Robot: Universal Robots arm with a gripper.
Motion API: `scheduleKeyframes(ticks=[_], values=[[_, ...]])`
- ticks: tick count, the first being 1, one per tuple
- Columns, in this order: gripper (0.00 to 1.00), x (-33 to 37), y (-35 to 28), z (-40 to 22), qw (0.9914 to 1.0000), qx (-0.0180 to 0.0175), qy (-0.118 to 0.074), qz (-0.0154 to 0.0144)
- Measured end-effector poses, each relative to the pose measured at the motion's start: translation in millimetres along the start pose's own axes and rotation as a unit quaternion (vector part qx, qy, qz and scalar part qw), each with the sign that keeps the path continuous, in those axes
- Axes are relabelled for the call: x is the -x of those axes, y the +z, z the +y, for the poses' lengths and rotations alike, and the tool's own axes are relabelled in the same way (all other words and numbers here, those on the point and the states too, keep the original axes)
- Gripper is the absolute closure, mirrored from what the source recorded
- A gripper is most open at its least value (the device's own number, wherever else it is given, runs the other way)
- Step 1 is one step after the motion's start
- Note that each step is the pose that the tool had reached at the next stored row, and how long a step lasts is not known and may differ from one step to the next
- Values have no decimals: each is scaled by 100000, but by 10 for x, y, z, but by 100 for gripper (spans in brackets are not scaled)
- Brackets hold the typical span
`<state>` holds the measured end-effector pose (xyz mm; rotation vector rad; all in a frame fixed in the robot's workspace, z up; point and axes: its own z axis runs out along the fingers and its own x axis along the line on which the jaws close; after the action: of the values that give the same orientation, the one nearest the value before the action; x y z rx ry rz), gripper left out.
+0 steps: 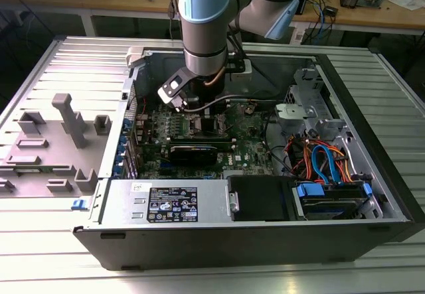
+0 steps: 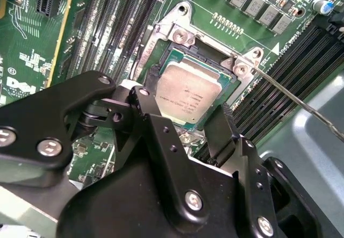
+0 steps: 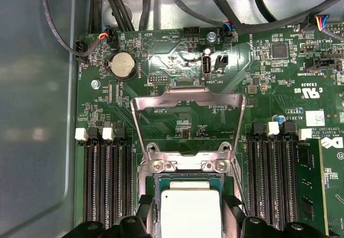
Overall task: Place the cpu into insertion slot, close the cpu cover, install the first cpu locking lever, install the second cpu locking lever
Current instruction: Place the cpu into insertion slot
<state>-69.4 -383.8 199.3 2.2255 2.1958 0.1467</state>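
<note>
In the exterior view my gripper (image 1: 199,113) sits at ten o'clock in the case (image 1: 252,234), jaws spread astride the cpu (image 2: 188,90). Light and fragile, I judge: grip its edges.

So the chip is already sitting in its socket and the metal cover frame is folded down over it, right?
Not quite. The cpu sits in the insertion slot, but the cpu cover is not folded down: the first wrist view shows it swung open, tilted back from the socket on its hinge.
</note>
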Motion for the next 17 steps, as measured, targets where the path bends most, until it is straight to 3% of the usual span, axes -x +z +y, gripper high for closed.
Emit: scheduleKeyframes(ticks=[17], values=[[38,-34,10,0,100000,8,35,108]])
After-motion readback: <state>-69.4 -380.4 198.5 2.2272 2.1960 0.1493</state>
